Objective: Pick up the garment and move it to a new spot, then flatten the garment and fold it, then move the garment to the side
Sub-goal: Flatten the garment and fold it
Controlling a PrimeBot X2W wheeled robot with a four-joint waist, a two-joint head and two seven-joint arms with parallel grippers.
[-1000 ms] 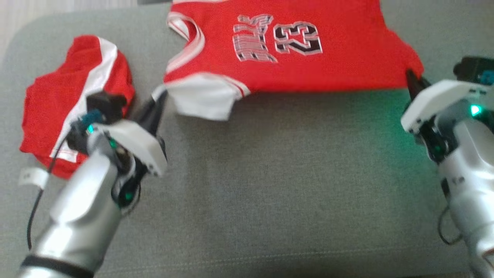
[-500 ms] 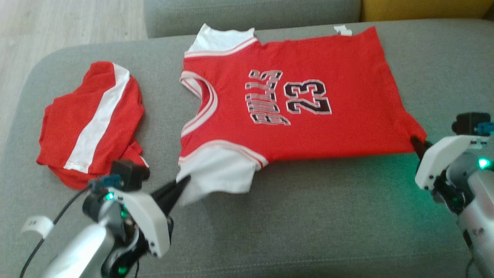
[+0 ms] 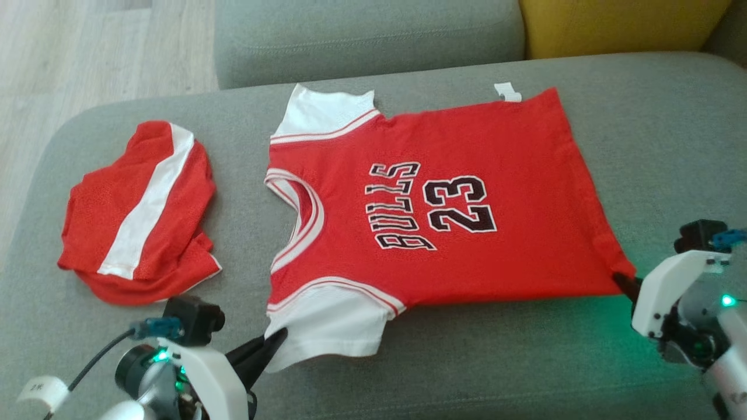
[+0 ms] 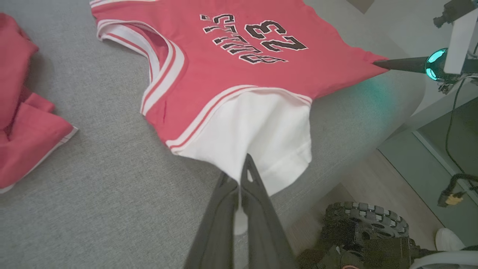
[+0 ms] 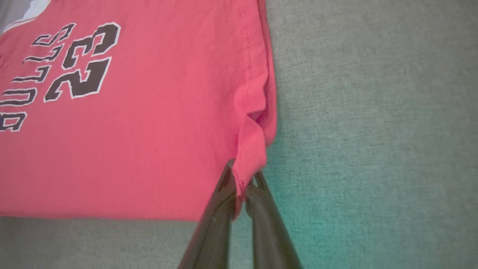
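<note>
Jersey lies flat and print up on the middle of the grey seat, collar toward the seat's left edge and hem toward its right edge. Its near white sleeve lies by the front edge.

Left gripper: jaws closed tight, pinching the edge of that white sleeve. The left wrist view confirms cloth between the tips. The gripper body is cut off by the bottom of the head view.

Right gripper: jaws nearly closed on the jersey's near hem corner. The right wrist view shows red fabric bunched and creased just above the tips. How much cloth sits inside is hidden by the fingers. The arm is cut off at the right of the head view.

Shorts, red with a white stripe, are folded in a lump near the seat's left edge, apart from the jersey. They are partly cut off in the left wrist view.

Small white tag at the far hem corner, print unreadable. Yellow cushion beyond the far right corner, cropped at the top. Wood floor beyond the far left corner. Toothed black wheel below the front edge, partly cut off.
</note>
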